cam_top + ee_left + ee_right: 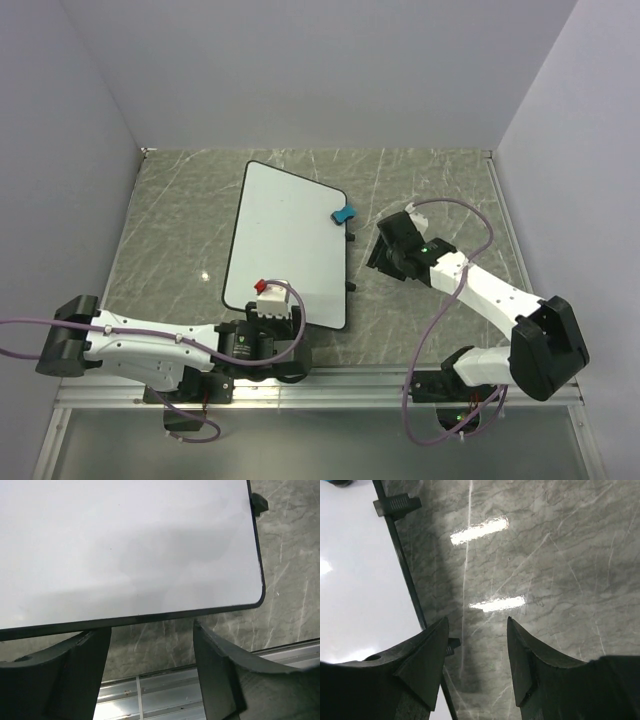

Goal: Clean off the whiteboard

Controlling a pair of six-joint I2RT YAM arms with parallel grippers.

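The whiteboard lies flat on the marble table, white with a thin black rim, and no marks show on it. A small blue eraser rests at its right edge. My left gripper hovers at the board's near edge, open and empty. In the left wrist view the board fills the upper part. My right gripper is just right of the board, open and empty. In the right wrist view it is over bare marble, with the board to the left.
The board's two black feet stick out on its right edge. A metal rail runs along the table's near edge. Grey walls enclose the table on the left, back and right.
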